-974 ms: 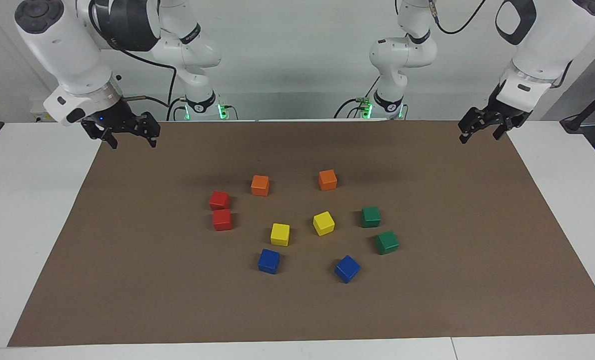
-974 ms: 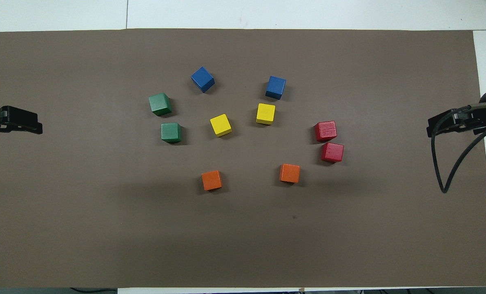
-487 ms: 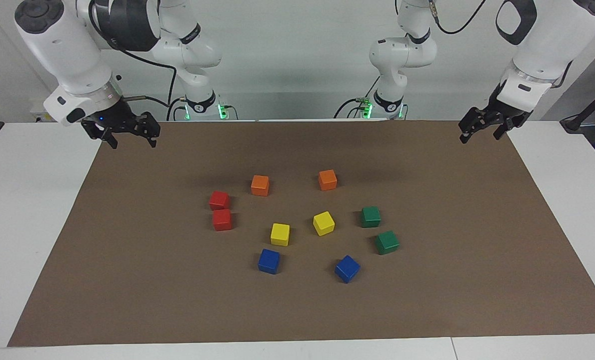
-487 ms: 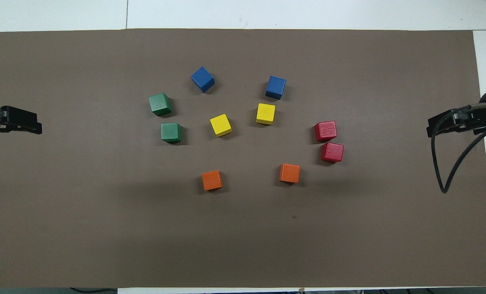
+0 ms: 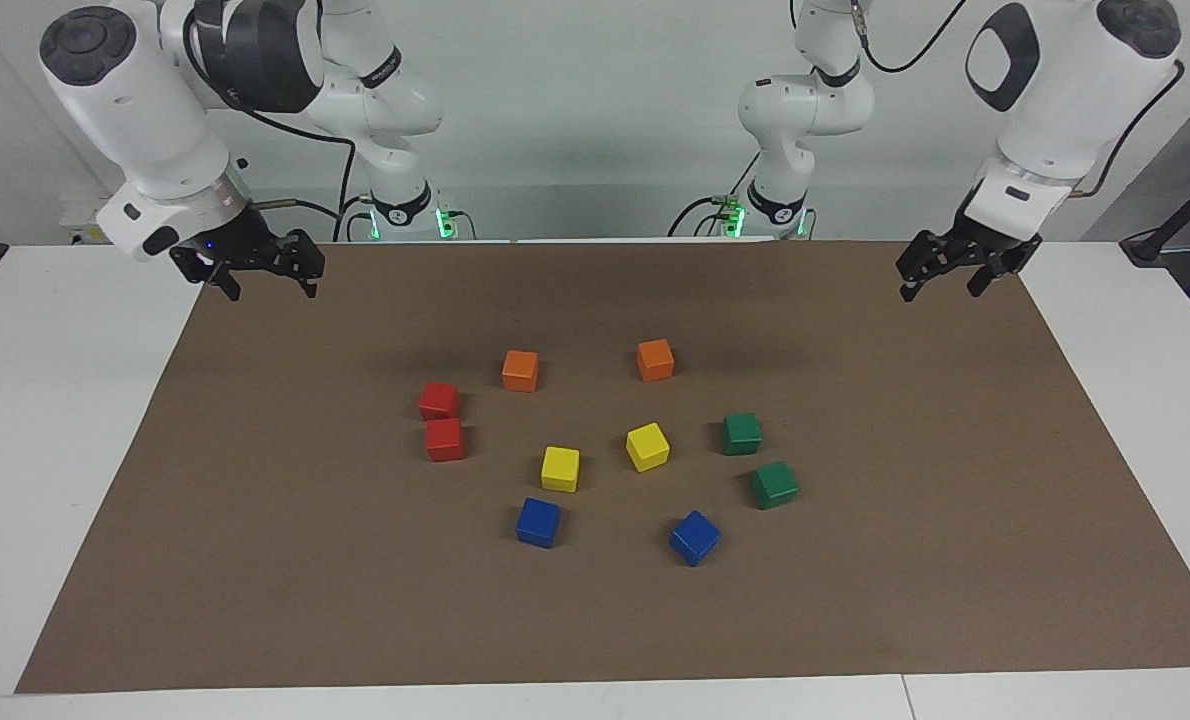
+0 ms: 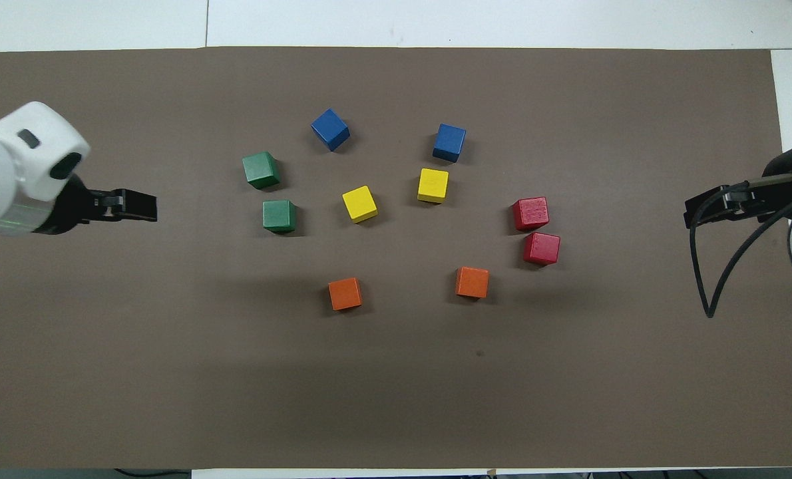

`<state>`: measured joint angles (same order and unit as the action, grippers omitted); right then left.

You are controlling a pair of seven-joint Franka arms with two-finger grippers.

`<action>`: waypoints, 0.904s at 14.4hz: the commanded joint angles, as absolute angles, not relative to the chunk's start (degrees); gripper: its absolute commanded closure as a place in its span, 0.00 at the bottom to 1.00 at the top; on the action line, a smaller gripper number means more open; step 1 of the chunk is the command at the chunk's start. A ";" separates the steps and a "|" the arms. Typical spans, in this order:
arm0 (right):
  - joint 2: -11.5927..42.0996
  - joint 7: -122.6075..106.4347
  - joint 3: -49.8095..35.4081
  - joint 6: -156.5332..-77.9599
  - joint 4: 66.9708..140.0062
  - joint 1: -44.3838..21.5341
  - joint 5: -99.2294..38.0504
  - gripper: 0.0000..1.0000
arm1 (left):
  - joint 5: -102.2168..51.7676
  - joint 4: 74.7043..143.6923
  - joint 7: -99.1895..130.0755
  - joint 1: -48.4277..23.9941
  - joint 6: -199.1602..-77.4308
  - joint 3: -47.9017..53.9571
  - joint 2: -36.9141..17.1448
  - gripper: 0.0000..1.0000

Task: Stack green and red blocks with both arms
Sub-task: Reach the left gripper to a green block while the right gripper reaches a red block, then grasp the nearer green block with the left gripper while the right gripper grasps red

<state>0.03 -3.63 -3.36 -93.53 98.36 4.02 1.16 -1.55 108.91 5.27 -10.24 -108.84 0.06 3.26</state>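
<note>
Hovering over the mat (image 5: 255, 560), left tool (image 5: 940, 283) and right tool (image 5: 267, 284) gape wide, empty.

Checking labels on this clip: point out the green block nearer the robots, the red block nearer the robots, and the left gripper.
Green block nearer the robots (image 5: 742, 433), facing view, its top face.
Red block nearer the robots (image 5: 438, 400), facing view, its top face.
Left gripper (image 5: 941, 282), facing view, midway between its open fingertips.
</note>
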 commanded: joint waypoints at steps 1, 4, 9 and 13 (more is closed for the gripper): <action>-4.48 0.93 -4.13 -101.75 108.00 2.39 0.70 0.00 | -2.02 111.62 6.85 -15.45 -114.76 -0.70 0.55 0.00; -1.07 9.73 -4.13 -105.89 108.28 -2.27 0.62 0.00 | -2.02 112.85 9.05 -19.06 -122.49 -0.62 -4.99 0.00; 2.63 18.18 -4.22 -114.50 112.13 -5.53 0.18 0.00 | -2.02 113.55 11.34 -21.79 -129.98 -0.70 -11.24 0.00; 5.00 20.12 -4.31 -119.79 114.26 -6.24 -0.35 0.00 | -2.02 113.73 14.59 -23.90 -136.12 -0.70 -16.33 0.00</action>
<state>4.71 18.74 -4.18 -117.53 112.93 -6.25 0.69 -1.55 113.13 12.74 -21.79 -131.80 0.22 -13.84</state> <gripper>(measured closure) 0.000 0.000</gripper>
